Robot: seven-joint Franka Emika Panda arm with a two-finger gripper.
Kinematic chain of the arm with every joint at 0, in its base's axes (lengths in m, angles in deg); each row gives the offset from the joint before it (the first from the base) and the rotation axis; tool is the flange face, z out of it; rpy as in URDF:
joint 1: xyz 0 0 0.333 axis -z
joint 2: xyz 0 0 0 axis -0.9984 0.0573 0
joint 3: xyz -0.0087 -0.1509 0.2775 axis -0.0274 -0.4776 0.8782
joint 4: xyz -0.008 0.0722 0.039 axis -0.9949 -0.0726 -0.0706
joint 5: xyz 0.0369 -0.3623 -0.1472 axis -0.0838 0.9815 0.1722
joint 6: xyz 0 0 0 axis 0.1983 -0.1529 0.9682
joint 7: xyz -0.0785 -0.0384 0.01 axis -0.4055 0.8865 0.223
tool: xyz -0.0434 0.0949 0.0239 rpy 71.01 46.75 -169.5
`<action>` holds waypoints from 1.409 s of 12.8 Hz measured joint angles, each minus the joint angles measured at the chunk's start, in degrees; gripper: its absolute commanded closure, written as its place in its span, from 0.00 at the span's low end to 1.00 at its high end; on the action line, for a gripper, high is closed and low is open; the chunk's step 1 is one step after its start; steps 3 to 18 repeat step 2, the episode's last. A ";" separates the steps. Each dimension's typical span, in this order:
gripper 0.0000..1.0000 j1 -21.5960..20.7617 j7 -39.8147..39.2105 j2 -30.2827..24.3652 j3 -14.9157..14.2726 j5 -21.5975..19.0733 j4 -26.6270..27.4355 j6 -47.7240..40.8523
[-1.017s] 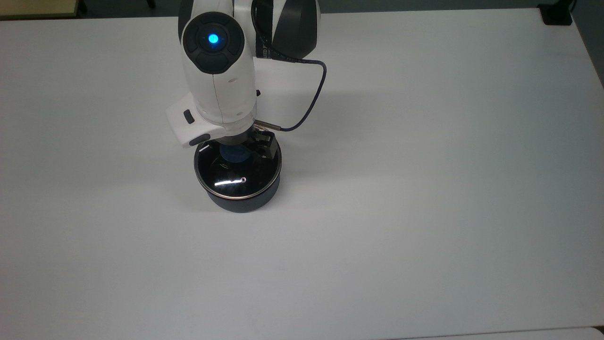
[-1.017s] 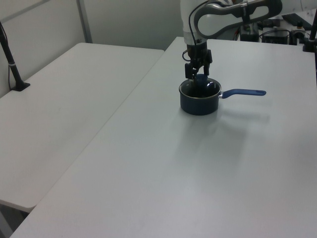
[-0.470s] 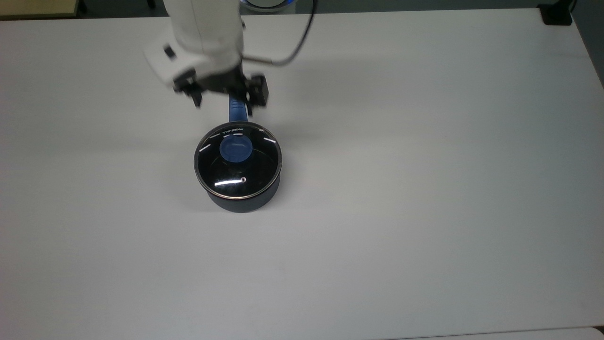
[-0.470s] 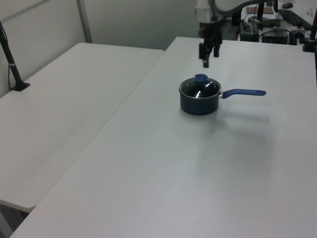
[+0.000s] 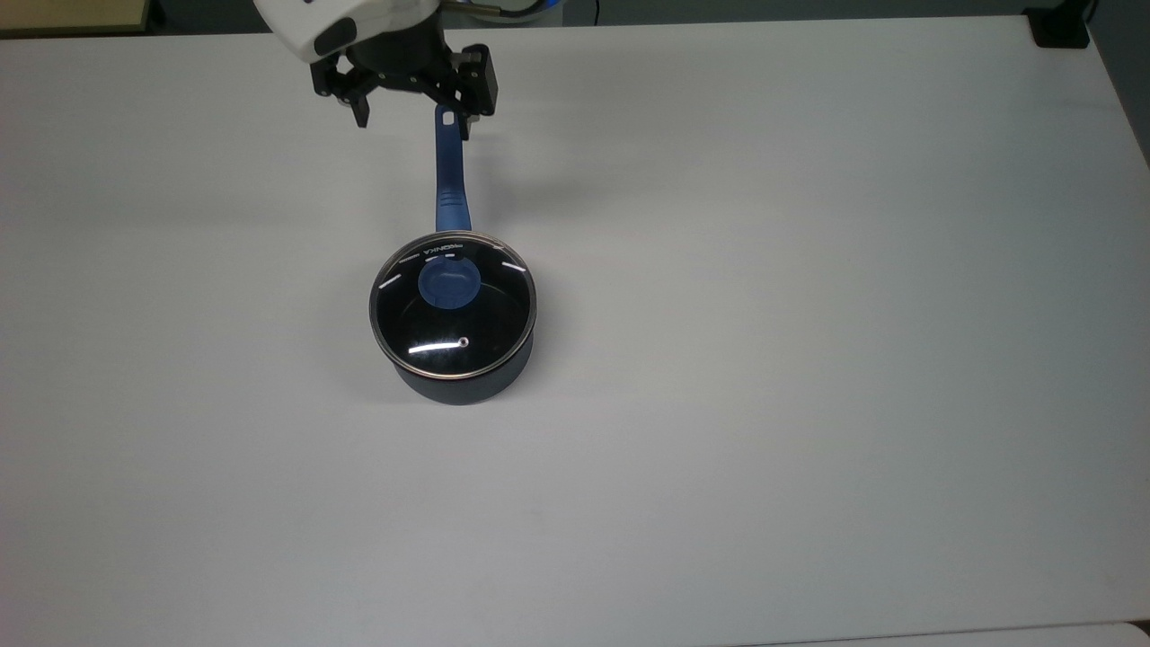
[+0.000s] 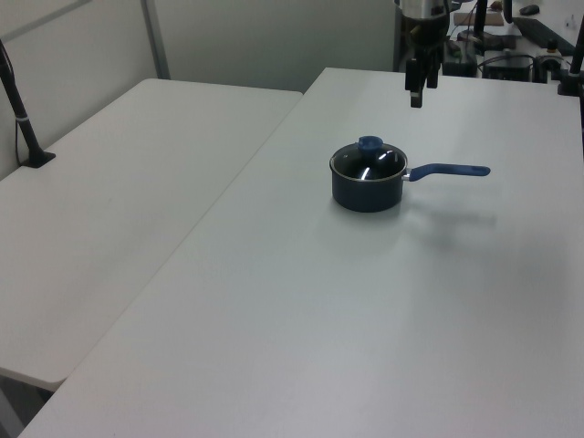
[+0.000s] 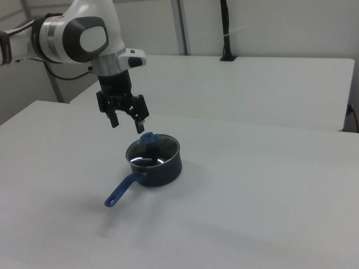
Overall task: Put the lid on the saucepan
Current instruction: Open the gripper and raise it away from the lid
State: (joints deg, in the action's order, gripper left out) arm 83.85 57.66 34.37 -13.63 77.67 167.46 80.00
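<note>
The saucepan (image 5: 464, 385) stands on the white table, dark blue-black, with its long blue handle (image 5: 451, 171) pointing to the top view's top. The glass lid (image 5: 467, 323) sits flat on its rim, blue knob (image 5: 448, 281) up. My gripper (image 5: 413, 112) hangs open and empty above the handle's far end, well clear of the lid. In the left view the gripper (image 6: 417, 94) is high above and behind the saucepan (image 6: 367, 193). In the right view the gripper (image 7: 127, 124) hovers up and to the left of the lid (image 7: 152, 153).
A second white table (image 6: 119, 182) stands beside this one across a narrow gap. A black post (image 6: 20, 114) is clamped at its far edge. A black block (image 5: 1060, 27) sits at the top view's top right corner. White tabletop (image 5: 809, 359) surrounds the saucepan.
My gripper was down at the lid's knob a second ago. It has let go, risen, and moved toward the top view's top over the handle. The lid stays on the saucepan.
</note>
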 measured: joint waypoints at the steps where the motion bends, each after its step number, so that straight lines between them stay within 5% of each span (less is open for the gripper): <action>1: 0.00 0.00 -0.15 -0.49 -0.51 0.01 0.35 0.00; 18: 0.00 -0.01 -0.28 -0.85 -1.10 0.01 0.45 0.00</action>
